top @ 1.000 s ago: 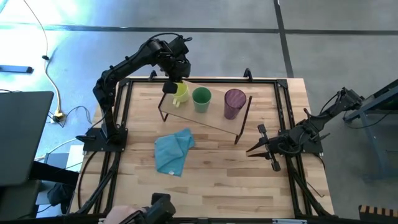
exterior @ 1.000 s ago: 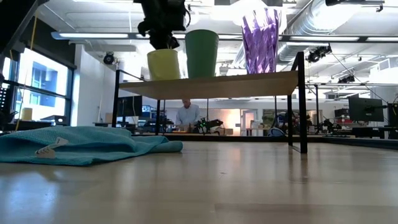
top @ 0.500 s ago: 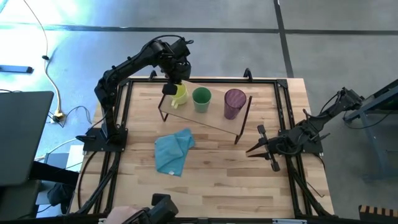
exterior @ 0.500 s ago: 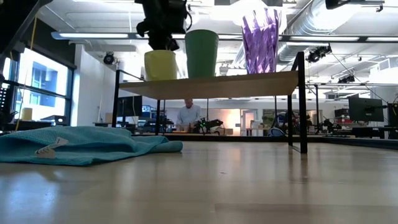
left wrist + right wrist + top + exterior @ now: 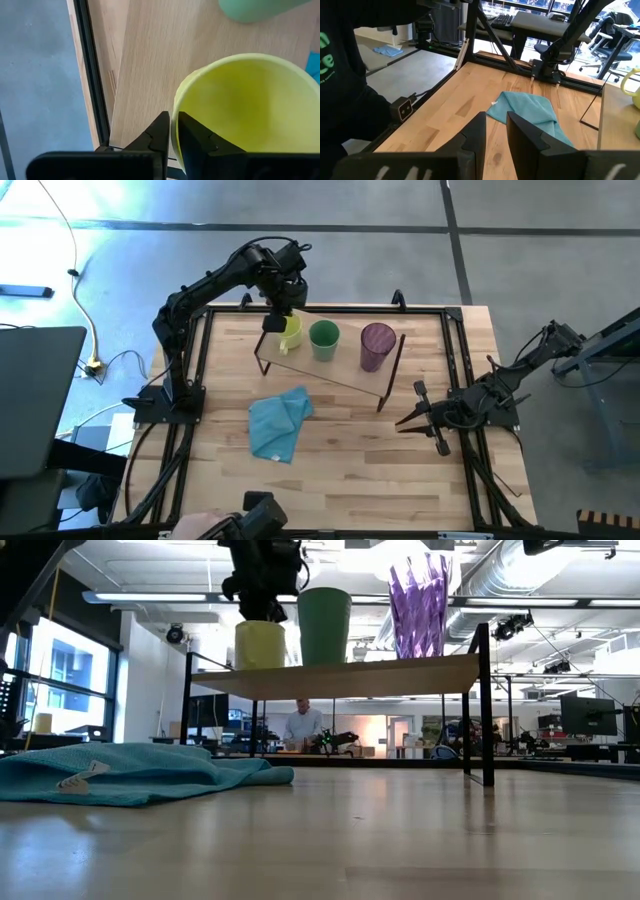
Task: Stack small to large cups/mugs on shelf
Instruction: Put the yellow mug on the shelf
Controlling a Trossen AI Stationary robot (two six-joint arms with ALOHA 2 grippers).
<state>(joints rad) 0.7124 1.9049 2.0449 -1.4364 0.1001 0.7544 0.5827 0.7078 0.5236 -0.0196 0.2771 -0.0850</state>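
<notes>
The yellow mug (image 5: 290, 332) stands at the left end of the light-wood shelf (image 5: 335, 372), with the green cup (image 5: 324, 340) next to it and the purple tumbler (image 5: 377, 345) at the right end. All three also show on the shelf board (image 5: 350, 677) in the low view. My left gripper (image 5: 277, 322) is above the mug and shut on it. My right gripper (image 5: 408, 420) is open and empty, raised at the table's right edge. My left gripper holds the yellow mug by its rim (image 5: 174, 117), on the side away from the green cup. One finger (image 5: 196, 140) is inside the mug and one (image 5: 157, 136) outside. The fingers come from above, pointing down. The mug is upright, its base on the shelf board (image 5: 261, 666).
A light blue cloth (image 5: 278, 423) lies crumpled on the tabletop in front of the shelf. The shelf's dark legs (image 5: 486, 710) stand on the table. A person shows in the room beyond the table (image 5: 301, 725).
The yellow mug, still held at its rim by my left gripper, has shifted a little on the shelf's left end. It stands more upright than a second ago.
</notes>
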